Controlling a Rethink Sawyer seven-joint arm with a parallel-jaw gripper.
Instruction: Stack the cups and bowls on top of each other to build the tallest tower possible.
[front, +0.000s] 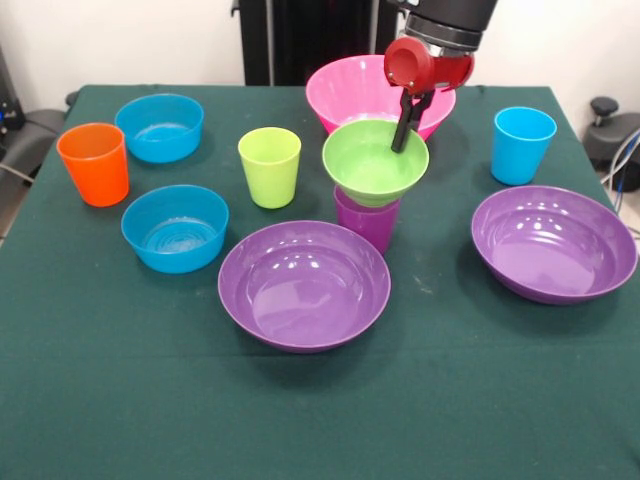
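Observation:
The small green bowl (372, 165) sits upright on the mouth of the purple cup (368, 224) at the table's middle. My gripper (402, 135) comes down from above and is shut on the green bowl's far rim, one finger inside the bowl. The big pink bowl (345, 90) stands just behind. Two wide purple bowls lie in front (303, 285) and at the right (553, 243). Two small blue bowls stand at the left, one far (160, 127) and one nearer (175, 228). The orange cup (94, 163), lime green cup (270, 166) and light blue cup (522, 145) stand upright and apart.
The green cloth-covered table (320, 410) reaches the picture's bottom edge. The robot's black pedestal (300, 40) stands behind the pink bowl. Dark equipment and cables show off the table at both sides.

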